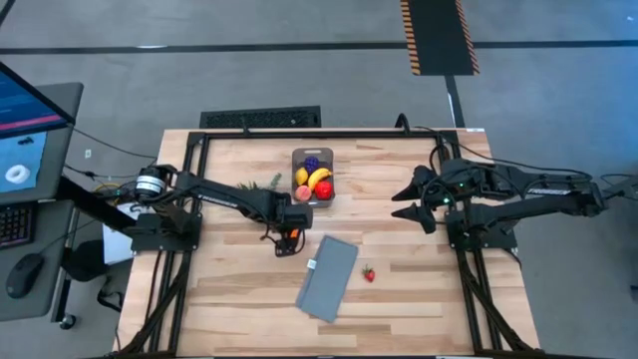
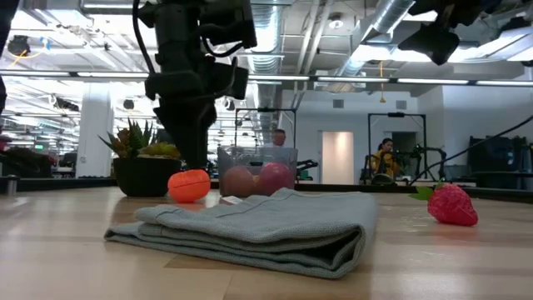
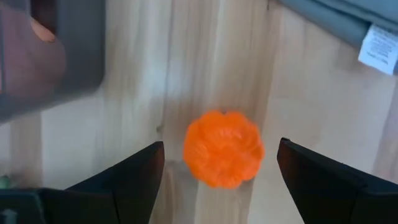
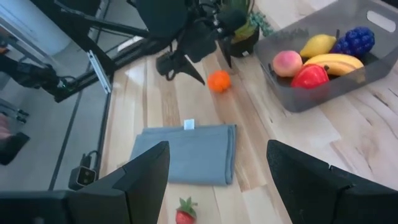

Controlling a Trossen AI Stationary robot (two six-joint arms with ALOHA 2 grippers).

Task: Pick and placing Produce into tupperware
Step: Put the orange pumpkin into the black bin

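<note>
- The tub (image 1: 312, 175) holds a banana (image 1: 318, 178), a lemon (image 1: 301, 177), grapes (image 1: 312, 164), a peach (image 1: 301, 192) and a red fruit (image 1: 324, 189).
- The left gripper (image 3: 221, 168) hangs just beside the tub, jaws apart astride the orange (image 3: 224, 149) (which sits on the wood), seemingly not touching it.
- The strawberry (image 1: 369, 273) lies well apart from the tub, past the grey cloth (image 1: 329, 277).
- The right gripper (image 1: 407, 198) waits to the tub's side, open and empty.

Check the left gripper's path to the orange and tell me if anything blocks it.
Nothing visible does. The left gripper hangs open right over the orange, one finger on each side, bare wood around it. The folded grey cloth lies off to one side, and the tupperware sits close by, also unblocked.
</note>
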